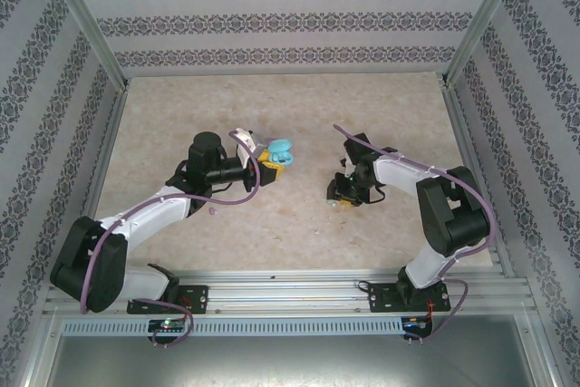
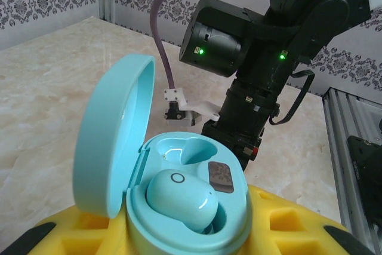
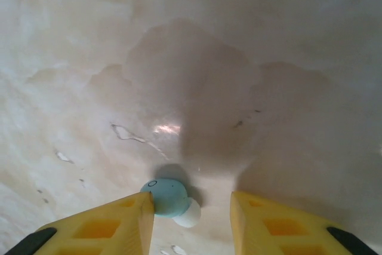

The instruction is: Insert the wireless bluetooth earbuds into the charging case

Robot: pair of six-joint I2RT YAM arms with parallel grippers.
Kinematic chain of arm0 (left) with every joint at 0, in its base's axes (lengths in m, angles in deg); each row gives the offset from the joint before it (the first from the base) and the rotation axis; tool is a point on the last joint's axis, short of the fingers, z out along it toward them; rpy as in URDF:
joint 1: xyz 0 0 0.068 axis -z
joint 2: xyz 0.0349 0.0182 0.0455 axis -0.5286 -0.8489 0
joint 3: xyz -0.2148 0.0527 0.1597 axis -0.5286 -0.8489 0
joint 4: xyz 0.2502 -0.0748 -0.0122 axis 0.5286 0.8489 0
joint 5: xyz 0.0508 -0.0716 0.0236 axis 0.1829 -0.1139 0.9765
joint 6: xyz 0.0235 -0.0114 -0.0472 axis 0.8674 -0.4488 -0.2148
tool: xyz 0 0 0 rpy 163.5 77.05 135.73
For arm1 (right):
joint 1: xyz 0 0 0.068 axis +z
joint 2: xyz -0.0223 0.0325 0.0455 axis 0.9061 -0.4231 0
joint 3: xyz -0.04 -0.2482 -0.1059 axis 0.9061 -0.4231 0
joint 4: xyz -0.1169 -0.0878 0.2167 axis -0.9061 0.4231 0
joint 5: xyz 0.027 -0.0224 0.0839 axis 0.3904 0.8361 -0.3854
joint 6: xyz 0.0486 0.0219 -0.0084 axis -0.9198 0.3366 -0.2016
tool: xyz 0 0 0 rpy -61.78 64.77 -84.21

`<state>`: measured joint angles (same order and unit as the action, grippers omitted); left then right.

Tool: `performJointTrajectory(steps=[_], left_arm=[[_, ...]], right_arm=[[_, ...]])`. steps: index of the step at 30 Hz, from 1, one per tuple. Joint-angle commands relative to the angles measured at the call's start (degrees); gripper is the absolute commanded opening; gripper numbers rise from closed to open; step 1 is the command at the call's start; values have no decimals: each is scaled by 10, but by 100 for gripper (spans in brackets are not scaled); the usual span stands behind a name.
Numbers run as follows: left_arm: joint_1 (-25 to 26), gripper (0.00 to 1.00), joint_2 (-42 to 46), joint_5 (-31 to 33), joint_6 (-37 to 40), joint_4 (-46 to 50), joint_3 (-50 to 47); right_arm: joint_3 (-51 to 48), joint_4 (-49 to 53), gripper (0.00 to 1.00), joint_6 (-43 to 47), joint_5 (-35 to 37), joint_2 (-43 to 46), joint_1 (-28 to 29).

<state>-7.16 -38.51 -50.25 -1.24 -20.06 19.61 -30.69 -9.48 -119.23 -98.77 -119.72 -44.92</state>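
Marbled tabletop [image 1: 299, 224] lay under your arms. You had two light blue earbuds. The seated earbud [image 2: 179, 198] sat in the one open blue charging case [image 2: 113, 141], which your left gripper [image 1: 268, 159] clamped. The loose earbud [image 3: 167, 197] lay on the table between your right gripper's [image 3: 191, 216] spread jaws, touching the 9 o'clock finger. A pinkish speck [image 1: 211, 210] at 8 o'clock of the case was too small to identify.

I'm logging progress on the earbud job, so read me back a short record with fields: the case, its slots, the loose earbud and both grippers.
case: blue case, lid open, upright
left gripper: left gripper shut on the blue case
slots: one blue earbud seated; other slot empty
right gripper: right gripper open, low over the table
loose earbud: second blue earbud lying on the table between its fingers, close to one of them
remaining: second blue earbud not yet picked up
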Motion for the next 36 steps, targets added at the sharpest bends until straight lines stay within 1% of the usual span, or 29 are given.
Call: performJointTrajectory(steps=[1, 10, 16, 24, 30, 36], left_arm=[[6, 13, 16, 2, 14, 8, 0], [6, 13, 23, 5, 15, 15, 2], [7, 13, 30, 7, 16, 18, 0], [8, 13, 40, 10, 20, 27, -1], [8, 13, 45, 11, 22, 30, -4], [8, 13, 49, 14, 23, 33, -4]], right_arm=[[-16, -18, 38, -15, -24, -5, 18], [-26, -29, 38, -72, -30, 7, 65], [-19, -32, 38, -92, -32, 19, 90], [-5, -6, 38, -88, -12, 24, 96], [7, 20, 38, -76, -3, 19, 86], [56, 75, 38, -57, 39, 16, 98]])
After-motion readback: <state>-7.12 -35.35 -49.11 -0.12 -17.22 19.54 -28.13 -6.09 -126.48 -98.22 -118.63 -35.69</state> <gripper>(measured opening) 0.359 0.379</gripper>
